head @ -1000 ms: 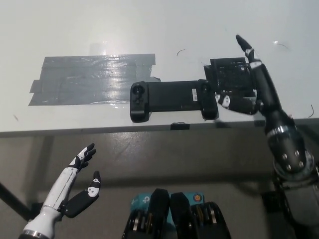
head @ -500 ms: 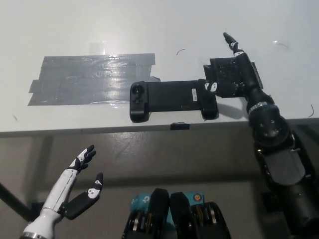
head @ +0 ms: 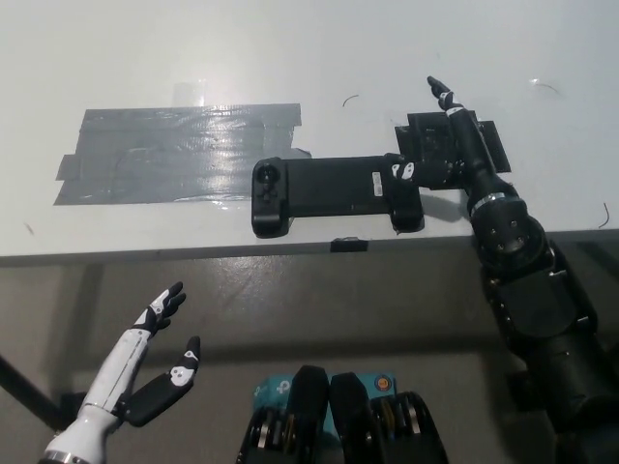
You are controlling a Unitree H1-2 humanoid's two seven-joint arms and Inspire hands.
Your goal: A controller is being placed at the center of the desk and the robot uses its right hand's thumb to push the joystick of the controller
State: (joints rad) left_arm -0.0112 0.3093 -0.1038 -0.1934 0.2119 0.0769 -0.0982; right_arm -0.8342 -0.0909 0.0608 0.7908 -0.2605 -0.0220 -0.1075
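Observation:
A long black controller lies across the white desk near its front edge, with a round joystick on its left grip. My black right hand hovers over the controller's right grip, fingers spread and stretched toward the far side. Its thumb tip rests on or just above that right grip; contact is hard to judge. My white left hand hangs open below the desk edge at the lower left, holding nothing.
A broad patch of grey tape covers the desk left of the controller. A black square patch lies under my right hand. A small black clip sits on the desk's front edge.
My right arm has swung left and forward; the hand moved from beside the controller's right end to over its right grip, thumb now on that grip. Left hand barely moved.

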